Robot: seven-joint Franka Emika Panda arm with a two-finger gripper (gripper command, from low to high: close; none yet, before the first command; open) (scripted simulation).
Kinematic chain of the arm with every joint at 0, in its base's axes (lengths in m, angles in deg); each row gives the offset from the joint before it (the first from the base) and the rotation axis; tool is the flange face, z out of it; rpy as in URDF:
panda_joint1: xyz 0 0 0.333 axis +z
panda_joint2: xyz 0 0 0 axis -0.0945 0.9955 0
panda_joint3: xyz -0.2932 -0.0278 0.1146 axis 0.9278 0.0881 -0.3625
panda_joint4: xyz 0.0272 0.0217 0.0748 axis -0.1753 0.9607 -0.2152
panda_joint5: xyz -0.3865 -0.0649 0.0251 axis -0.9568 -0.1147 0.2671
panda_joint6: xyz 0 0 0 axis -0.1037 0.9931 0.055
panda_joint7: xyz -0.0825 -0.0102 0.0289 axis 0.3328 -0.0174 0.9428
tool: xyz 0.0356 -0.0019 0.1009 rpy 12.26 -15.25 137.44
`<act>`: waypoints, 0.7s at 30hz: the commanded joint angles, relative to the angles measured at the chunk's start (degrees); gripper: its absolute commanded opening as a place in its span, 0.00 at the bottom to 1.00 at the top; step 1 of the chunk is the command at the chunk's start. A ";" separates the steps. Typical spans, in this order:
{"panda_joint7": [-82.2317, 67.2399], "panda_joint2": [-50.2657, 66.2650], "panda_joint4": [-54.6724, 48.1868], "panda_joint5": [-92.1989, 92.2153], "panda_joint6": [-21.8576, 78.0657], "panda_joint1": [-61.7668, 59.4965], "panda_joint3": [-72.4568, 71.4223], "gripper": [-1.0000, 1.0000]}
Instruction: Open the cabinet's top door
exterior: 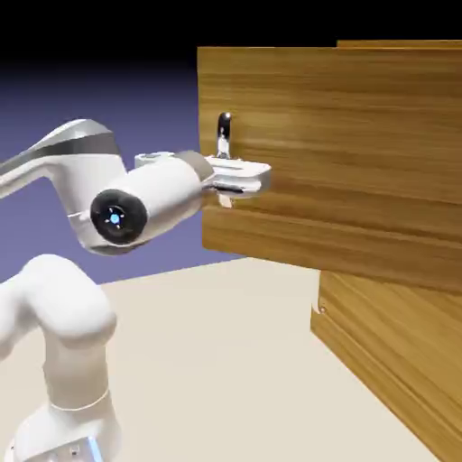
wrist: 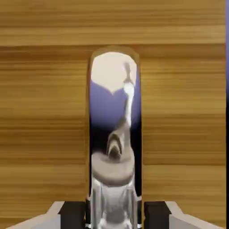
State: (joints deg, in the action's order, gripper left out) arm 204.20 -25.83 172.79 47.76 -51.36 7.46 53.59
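top door: the wide golden-brown wood-grain upper panel (exterior: 325,144) stood swung out from the tall boxy wooden cabinet (exterior: 397,42), its free edge well apart from the body, so def. open to some extent
lower door: the wood panel below (exterior: 392,347) sat under/behind the top one, not part of the job
handle: slim shiny silver upright bar (exterior: 224,135), near the top door's free edge
gripper: white two-finger hand w/ dark pads (wrist: 155,214) was pinching the bar, one finger per side, grip looked centered tbh
done: grasp + a good bit of the swing, imo
left: prob. a bit more pull, then let go; couldn't tell the exact angle
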 commanded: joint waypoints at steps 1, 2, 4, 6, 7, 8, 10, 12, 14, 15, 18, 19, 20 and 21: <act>-0.07 -0.21 -0.85 -0.56 2.54 -0.62 1.30 0.00; -0.11 -0.38 -1.83 -1.49 5.03 -1.16 2.68 0.00; -0.20 -0.56 -4.08 -3.32 10.02 -1.86 5.43 0.00; -0.26 -0.55 -6.74 -5.13 15.00 -2.03 8.14 0.00; -0.28 -0.50 -8.22 -6.00 17.49 -1.91 9.45 0.00; -0.29 -0.41 -9.82 -6.86 19.98 -1.65 10.73 0.00; -0.27 -0.16 -13.31 -8.48 24.97 -0.71 13.16 0.00; -0.18 0.15 -17.22 -9.97 29.95 0.76 15.40 0.00; -0.03 0.49 -21.37 -11.26 34.77 2.67 17.35 0.00; 0.07 0.66 -23.45 -11.81 37.04 3.72 18.20 0.00; 0.44 1.16 -29.68 -13.15 43.43 7.12 20.32 0.00; 0.57 1.31 -31.76 -13.51 45.44 8.34 20.92 0.00; 0.73 1.46 -33.83 -13.83 47.40 9.57 21.46 0.00; 0.90 1.61 -35.91 -14.12 49.32 10.82 21.96 0.00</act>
State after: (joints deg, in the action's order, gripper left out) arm 205.10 -24.22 136.87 33.60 -2.11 18.28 75.55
